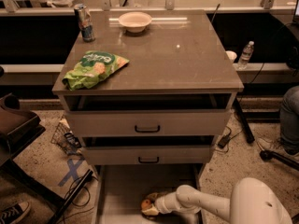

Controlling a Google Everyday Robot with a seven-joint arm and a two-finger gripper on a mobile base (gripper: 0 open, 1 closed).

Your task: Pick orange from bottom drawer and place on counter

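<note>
The orange (147,203) lies on the pale floor of the open bottom drawer (119,195), near its front middle. My gripper (152,208) is down inside that drawer, right at the orange, at the end of the white arm (201,203) that reaches in from the lower right. The gripper partly hides the orange. The brown-grey counter (173,59) tops the grey cabinet above.
On the counter are a green snack bag (93,69), a pale bowl (135,20) and a can (84,22). Two upper drawers (147,123) with black handles stand slightly open above the gripper. A wire basket (65,136) and cables lie on the floor at left, and a water bottle (246,54) stands at right.
</note>
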